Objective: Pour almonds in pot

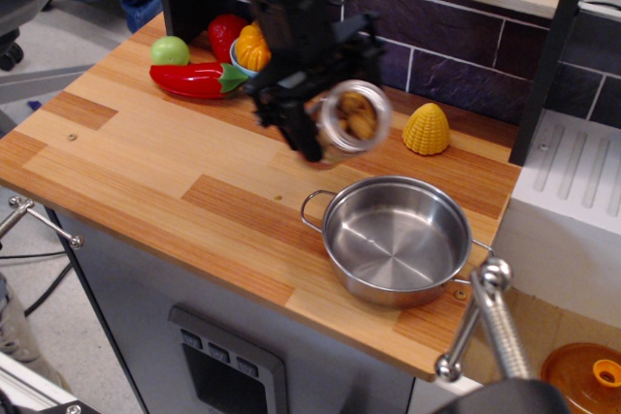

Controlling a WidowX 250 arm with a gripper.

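My gripper (pixel 330 109) is shut on a clear plastic jar (pixel 351 121) and holds it in the air, tipped toward the right with its open mouth facing the camera. Brown almonds (pixel 356 116) show inside the mouth. The shiny steel pot (pixel 398 239) with two wire loop handles sits empty on the wooden counter, below and to the right of the jar. The jar's mouth hangs just above the pot's far left rim. The jar's red label is hidden behind the fingers.
A yellow corn piece (pixel 426 128) stands behind the pot. A red pepper (pixel 197 78), a green fruit (pixel 170 50), a red item (pixel 225 37) and an orange item (pixel 251 47) lie at the back left. The counter's right edge is just past the pot.
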